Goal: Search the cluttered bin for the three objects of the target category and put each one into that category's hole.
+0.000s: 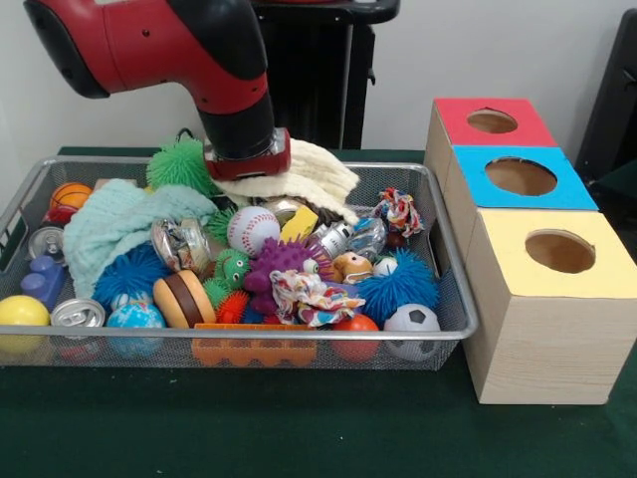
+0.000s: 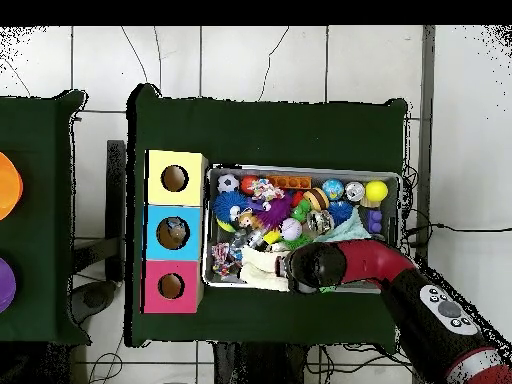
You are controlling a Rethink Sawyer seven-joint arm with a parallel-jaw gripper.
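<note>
Red arm [image 1: 199, 60] hangs over the bin's [image 1: 453, 299] twelve o'clock cloths [image 1: 309, 174], claw state unreadable; probe gently, lifting fabric before choosing.

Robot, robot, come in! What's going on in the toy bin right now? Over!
Gripper low over the bin's back, fingers hidden. Nothing seen held. Cloths and piled toys right below. Three boxes waiting beside. Over.

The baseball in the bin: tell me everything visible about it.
The baseball is white with red stitching, round and seemingly undamaged. It sits on top of the clutter near the middle of the wire bin, right of a crushed can, above a purple spiky toy, beside a yellow block. Nothing grips it; the arm hovers just behind.
</note>
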